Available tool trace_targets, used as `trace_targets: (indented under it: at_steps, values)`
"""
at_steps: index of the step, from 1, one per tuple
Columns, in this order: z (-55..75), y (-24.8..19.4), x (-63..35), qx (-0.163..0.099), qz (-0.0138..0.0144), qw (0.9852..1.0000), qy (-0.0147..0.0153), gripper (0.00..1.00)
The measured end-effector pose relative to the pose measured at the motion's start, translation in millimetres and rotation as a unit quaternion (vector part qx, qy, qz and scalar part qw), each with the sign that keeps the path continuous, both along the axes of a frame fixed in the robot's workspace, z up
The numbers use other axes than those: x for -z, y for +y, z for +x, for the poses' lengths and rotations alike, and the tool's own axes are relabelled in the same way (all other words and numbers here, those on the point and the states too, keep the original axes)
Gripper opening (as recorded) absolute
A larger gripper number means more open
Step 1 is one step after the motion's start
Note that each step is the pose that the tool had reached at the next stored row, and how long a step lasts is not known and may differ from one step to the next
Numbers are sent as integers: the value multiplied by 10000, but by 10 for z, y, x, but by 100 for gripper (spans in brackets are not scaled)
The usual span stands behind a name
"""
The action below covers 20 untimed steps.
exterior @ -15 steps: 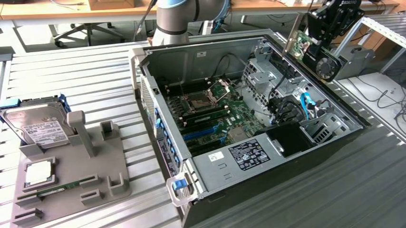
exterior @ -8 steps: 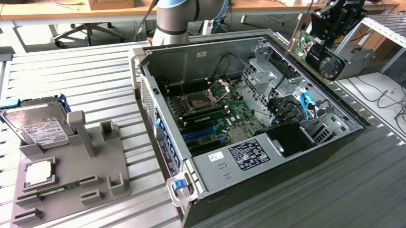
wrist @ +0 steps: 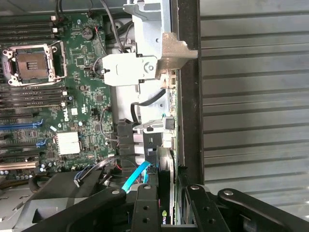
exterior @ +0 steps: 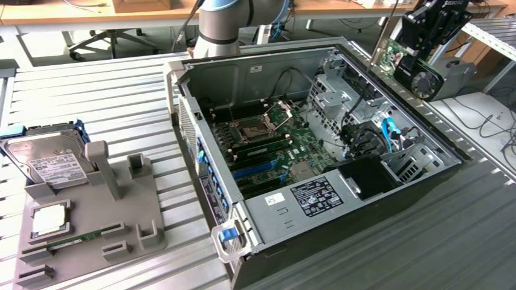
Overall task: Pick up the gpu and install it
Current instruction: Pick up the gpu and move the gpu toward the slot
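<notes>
1. The gripper [exterior: 409, 53] was partly closed on the gpu [exterior: 423, 81], its fingers clamping the card by its flat faces. It held the card up in the air at the exterior view's right, above the far rim of the computer case [exterior: 187, 109] and clear of it.
2. The card hung on edge, with the fan face turned outward and the green board behind it. I judge this grip was chosen so that a long edge could point down toward the board inside.
3. In the wrist view the gripper [wrist: 170, 193] had the gpu [wrist: 165, 166] pinched edge-on between its fingers. The card sat above the drive brackets, just inside the case's black wall [wrist: 188, 96].
4. The case lay on its side on the table [exterior: 81, 96] with its panel off. That left the motherboard [exterior: 282, 145] and its blue slots [exterior: 254, 172] facing up and reachable from above.
5. The grey holder [exterior: 96, 223] stood well apart at the exterior view's left. It kept the hard drive [exterior: 52, 163] propped up and the memory stick [exterior: 77, 241] lying in a groove.
</notes>
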<state>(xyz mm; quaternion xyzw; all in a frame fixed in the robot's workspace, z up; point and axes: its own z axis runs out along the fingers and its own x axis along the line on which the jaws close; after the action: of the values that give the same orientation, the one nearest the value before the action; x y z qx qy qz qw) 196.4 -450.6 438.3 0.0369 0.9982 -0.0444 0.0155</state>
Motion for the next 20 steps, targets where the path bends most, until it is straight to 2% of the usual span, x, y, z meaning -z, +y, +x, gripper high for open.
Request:
trace_targets:
  at_steps: [20]
  values:
    - [335,10,5,0,-49,10000,0,26]
